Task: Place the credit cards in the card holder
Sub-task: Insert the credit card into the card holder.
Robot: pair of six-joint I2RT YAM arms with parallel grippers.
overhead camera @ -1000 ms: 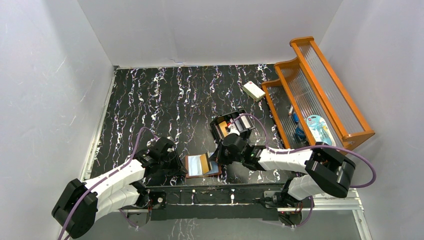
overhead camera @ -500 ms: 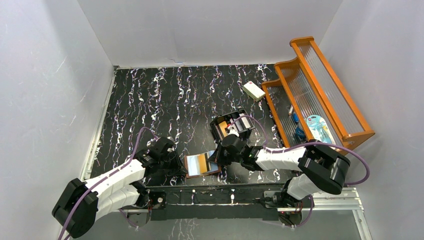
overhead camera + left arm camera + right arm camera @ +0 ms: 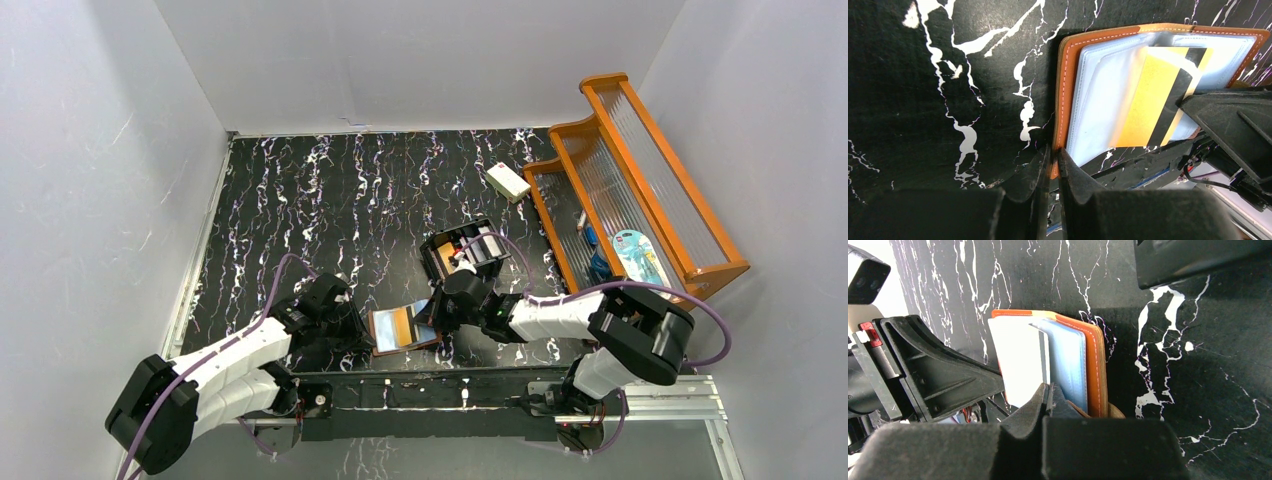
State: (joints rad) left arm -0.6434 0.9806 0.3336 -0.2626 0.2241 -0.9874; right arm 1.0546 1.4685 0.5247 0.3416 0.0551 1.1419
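Note:
The brown card holder [image 3: 383,336] lies open near the table's front edge, its pale sleeves facing up. My left gripper [image 3: 366,332] is shut on its left leather edge, which the left wrist view shows pinched between the fingertips [image 3: 1054,159]. My right gripper [image 3: 437,312] is shut on an orange credit card [image 3: 405,322] with a black stripe. That card [image 3: 1148,105] lies across the card holder's [image 3: 1068,75] sleeves. In the right wrist view the shut right gripper's fingertips are at the card holder's pale sleeves.
A black compartmented box [image 3: 462,250] with more cards stands just behind the right gripper. A white block [image 3: 508,181] lies further back. An orange wooden rack [image 3: 640,190] runs along the right side. The table's front edge is right beside the card holder.
My right gripper has moved only slightly; the orange card already lay over the card holder's sleeves. The card holder has shifted slightly. The left gripper has kept its hold.

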